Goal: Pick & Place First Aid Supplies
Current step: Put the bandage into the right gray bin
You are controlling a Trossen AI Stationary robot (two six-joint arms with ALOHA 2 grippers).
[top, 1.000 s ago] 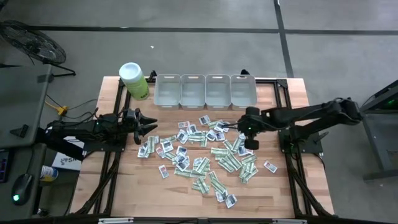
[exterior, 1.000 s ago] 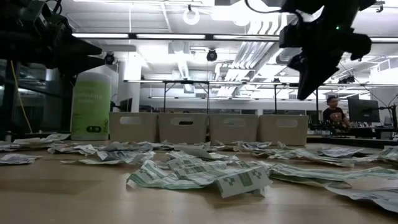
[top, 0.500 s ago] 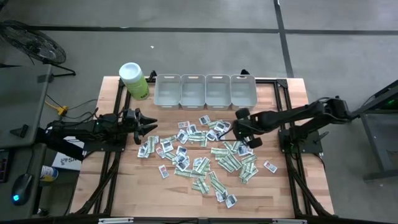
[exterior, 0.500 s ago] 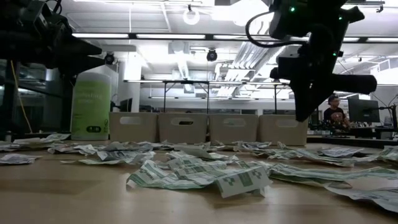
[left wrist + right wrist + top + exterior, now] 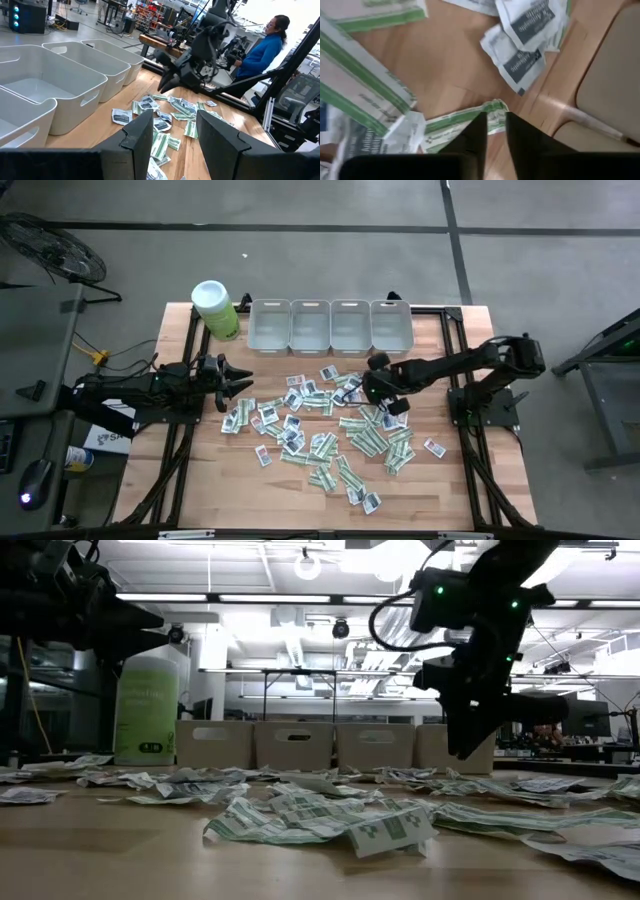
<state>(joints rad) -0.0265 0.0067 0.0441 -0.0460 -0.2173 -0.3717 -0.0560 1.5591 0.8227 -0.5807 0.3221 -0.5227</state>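
The first aid supplies [image 5: 325,425] lie scattered as flat paper packets over the middle of the wooden table. Some are white with dark print [image 5: 525,60]. Others are green-and-white strips [image 5: 457,125]. My right gripper [image 5: 373,385] hangs over the pile's far right part, close to the bins. It points steeply down and stays clear of the packets [image 5: 460,752]. Its fingers [image 5: 494,125] stand a narrow gap apart over a green-and-white strip, with nothing between them. My left gripper [image 5: 238,381] waits level at the pile's left edge, open [image 5: 172,130] and empty.
Several grey bins [image 5: 330,326] stand in a row along the far edge, one corner [image 5: 607,85] close by my right gripper. A lime-green canister [image 5: 216,309] with a white lid stands at the far left. A person [image 5: 267,45] sits beyond the table's right side.
My right gripper has come down toward the packets and gone toward the table's left, nearer the bins, rolling about its own axis on the way. The packets lie as they did.
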